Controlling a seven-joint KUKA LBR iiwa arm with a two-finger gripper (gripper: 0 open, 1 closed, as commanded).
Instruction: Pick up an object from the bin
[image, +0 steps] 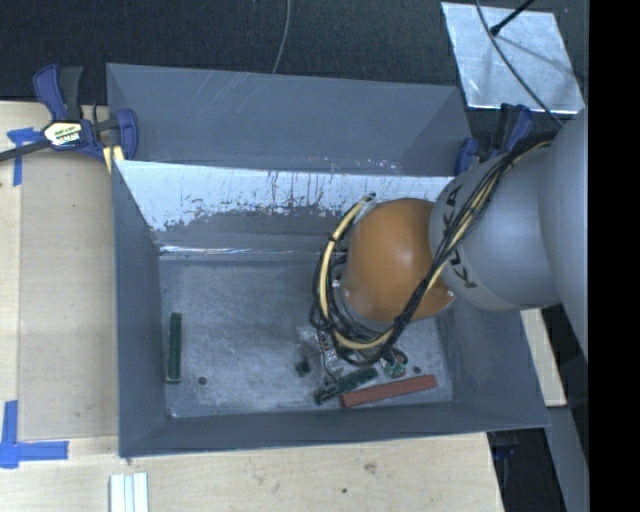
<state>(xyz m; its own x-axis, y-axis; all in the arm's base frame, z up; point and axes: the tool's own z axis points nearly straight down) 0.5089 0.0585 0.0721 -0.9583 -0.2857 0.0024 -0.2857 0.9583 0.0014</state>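
The tool (322, 358), its opening impossible to tell beneath the orange cover (390, 262), hangs low at the bin's (140, 300) near right, just beside a reddish-brown bar (392, 391) and a dark green piece (345, 383) lying so close together that a grab may snag both or slip.

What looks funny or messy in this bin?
Nothing looks spilled or broken. The bin's back wall is streaked with dark scratches, and a green stick lies alone by the left wall, far from the reddish-brown stick at the near right.
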